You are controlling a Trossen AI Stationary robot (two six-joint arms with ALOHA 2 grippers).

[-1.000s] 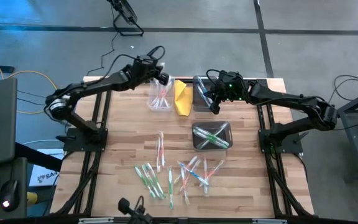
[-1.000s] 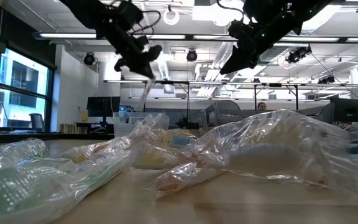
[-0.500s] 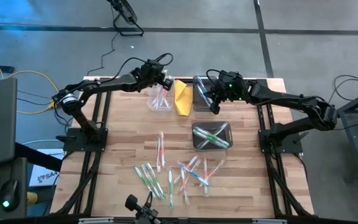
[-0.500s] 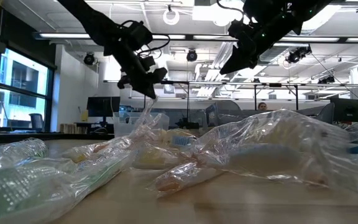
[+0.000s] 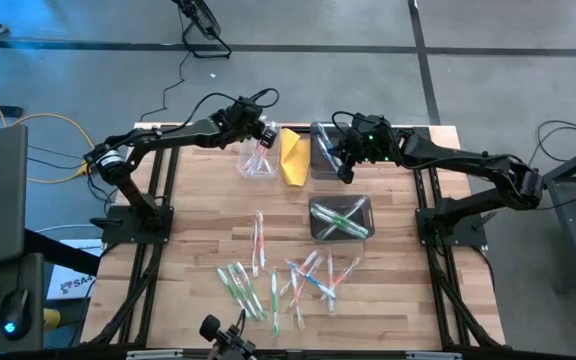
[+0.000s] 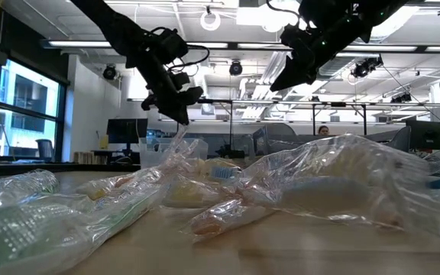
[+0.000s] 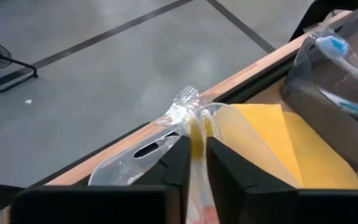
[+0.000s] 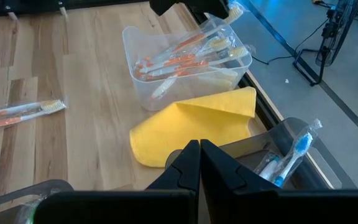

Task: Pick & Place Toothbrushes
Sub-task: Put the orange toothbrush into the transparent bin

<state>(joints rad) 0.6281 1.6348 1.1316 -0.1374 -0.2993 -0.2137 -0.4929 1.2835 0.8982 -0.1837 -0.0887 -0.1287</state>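
I note the left gripper [image 7: 194, 165] above the clear bin [image 5: 257, 163] at the table's far edge, grasping a wrapped toothbrush [image 7: 183, 112] by its plastic sleeve, which is pinched between the two fingers. The bin below already holds several orange-handled brushes [image 8: 185, 55].

In my judgement the step in hand is the drop. To do it well I would keep the gripper centred over the bin's mouth, let go cleanly, and lift straight up. The sleeve is light and crinkled, and it may cling to a finger or catch the bin's rim.

The right gripper [image 8: 199, 155] is clenched on nothing, hovering near the dark bin [image 8: 289, 133] that holds blue brushes. A yellow cloth [image 5: 292, 154] lies between the two far bins, just beside the clear one. A second dark bin [image 5: 340, 218] with green brushes sits mid-table. Many loose toothbrushes [image 5: 268, 280] remain near the front edge of the table [image 5: 198, 230]. Nothing blocks the drop; the right arm stands apart.
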